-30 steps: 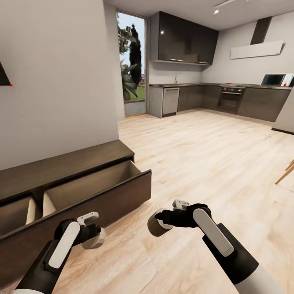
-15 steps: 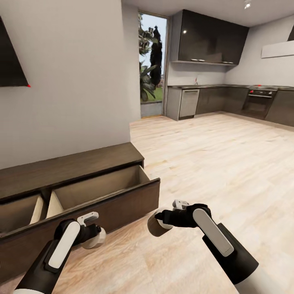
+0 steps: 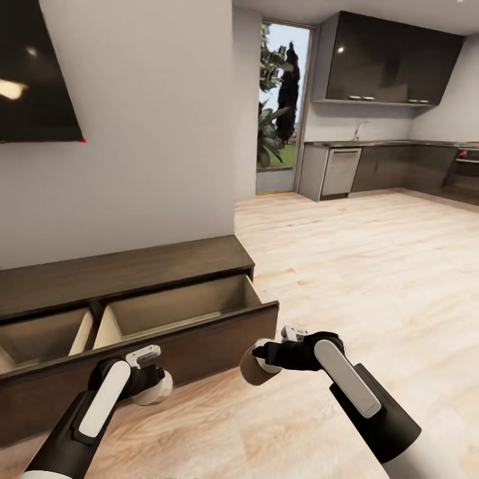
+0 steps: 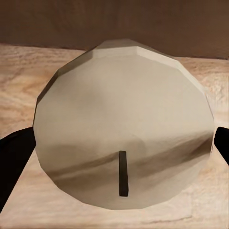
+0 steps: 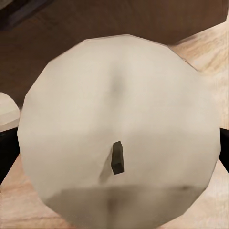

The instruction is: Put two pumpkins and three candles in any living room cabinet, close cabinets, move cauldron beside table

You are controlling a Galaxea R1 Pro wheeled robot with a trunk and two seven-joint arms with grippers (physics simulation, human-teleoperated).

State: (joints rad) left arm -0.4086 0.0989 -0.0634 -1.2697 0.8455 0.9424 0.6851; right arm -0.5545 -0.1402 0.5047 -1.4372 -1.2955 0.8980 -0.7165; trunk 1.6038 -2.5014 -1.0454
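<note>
head view: each end effector (image 3: 154, 388) (image 3: 256, 362) clamps a stubby faceted beige candle (image 3: 159, 389) (image 3: 251, 368).

The head view has swung left — the open cabinet (image 3: 166, 313) now sits nearer centre.

2 candles (image 3: 152, 389) (image 3: 256, 364), 2 hands (image 3: 148, 380) (image 3: 266, 359), 1 cabinet (image 3: 126, 273), 2 open drawers (image 3: 186, 313) (image 3: 40, 339)
</note>
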